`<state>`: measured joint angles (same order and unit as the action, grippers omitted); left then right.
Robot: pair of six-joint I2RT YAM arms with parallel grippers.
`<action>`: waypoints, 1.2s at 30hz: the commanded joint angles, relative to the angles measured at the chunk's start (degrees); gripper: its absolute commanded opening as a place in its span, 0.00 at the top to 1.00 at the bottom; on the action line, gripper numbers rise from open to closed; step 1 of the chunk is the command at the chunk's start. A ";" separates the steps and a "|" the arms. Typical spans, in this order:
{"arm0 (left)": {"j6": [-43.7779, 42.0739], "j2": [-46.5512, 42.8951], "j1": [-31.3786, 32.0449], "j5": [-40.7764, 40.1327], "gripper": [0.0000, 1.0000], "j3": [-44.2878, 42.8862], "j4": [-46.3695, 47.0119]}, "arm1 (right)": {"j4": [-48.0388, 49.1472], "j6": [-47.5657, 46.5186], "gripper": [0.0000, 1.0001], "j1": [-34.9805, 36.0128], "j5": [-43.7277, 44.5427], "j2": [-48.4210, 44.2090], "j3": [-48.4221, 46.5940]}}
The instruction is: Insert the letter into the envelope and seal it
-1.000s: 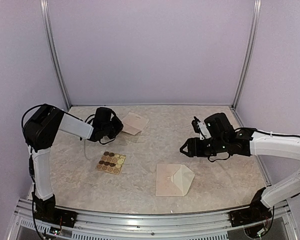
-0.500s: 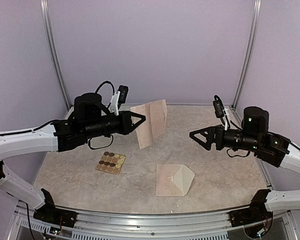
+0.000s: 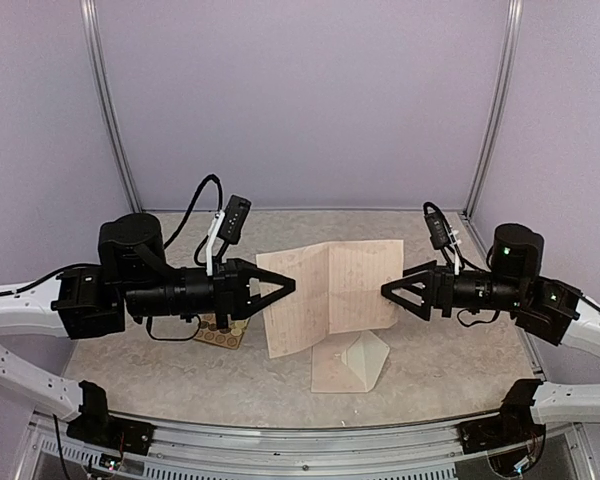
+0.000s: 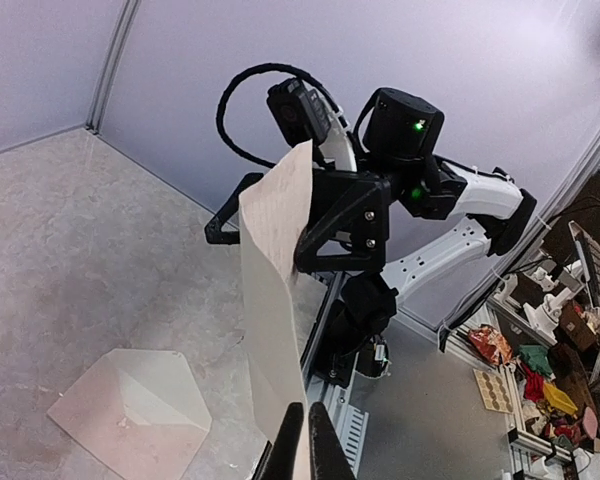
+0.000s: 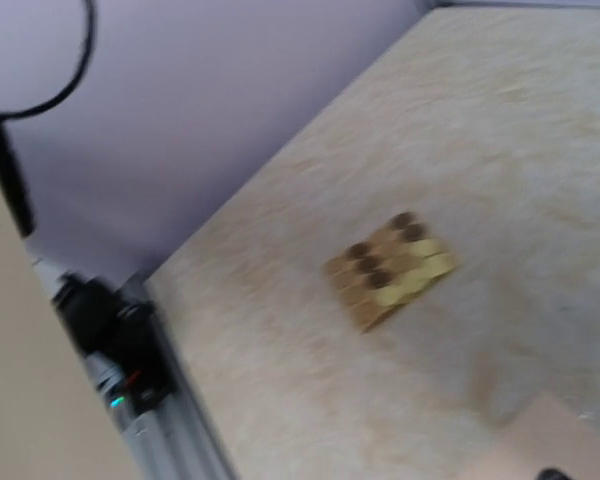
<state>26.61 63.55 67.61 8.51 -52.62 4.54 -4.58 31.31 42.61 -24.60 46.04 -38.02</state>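
Letter: a creased sheet held upright in the air at mid-table, half unfolded, its long axis running left to right between the two arms.
Left gripper: fingers narrow, pinching the letter's left edge; the left wrist view shows the sheet rising straight out of the closed tips.
Right gripper: at the letter's right edge, a finger on either side of the paper in the left wrist view; I cannot tell whether it grips or only straddles the sheet.
Envelope: flat on the table, just below and in front of the letter, pointed end toward the right arm, touched by neither gripper.
Stickers: partly hidden under the left gripper, well apart from the envelope.
Key relation: the envelope lies beneath the letter's right half, so the right arm is nearer; the letter likely needs refolding along its crease before going down into it.
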 commanded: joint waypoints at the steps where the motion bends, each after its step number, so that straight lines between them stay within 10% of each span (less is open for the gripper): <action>1: -0.56 -1.36 1.06 -0.65 1.00 0.48 0.30 | 9.03 1.94 0.06 -0.18 -12.20 0.47 1.50; 19: 0.90 0.86 1.82 -1.87 1.00 0.71 2.65 | 13.28 1.98 1.00 4.90 -11.72 4.32 -0.14; 26: 1.69 -2.61 1.57 -11.80 0.53 2.94 0.19 | 4.97 2.42 1.00 4.81 7.33 0.98 -0.13; 36: 14.58 -15.05 -9.85 -21.78 0.43 10.79 -4.35 | 7.08 0.02 1.00 5.11 -3.63 1.02 -0.68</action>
<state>34.00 52.12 62.48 -8.62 -44.91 2.48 0.38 33.15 47.16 -23.05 47.55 -36.80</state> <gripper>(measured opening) 0.563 0.002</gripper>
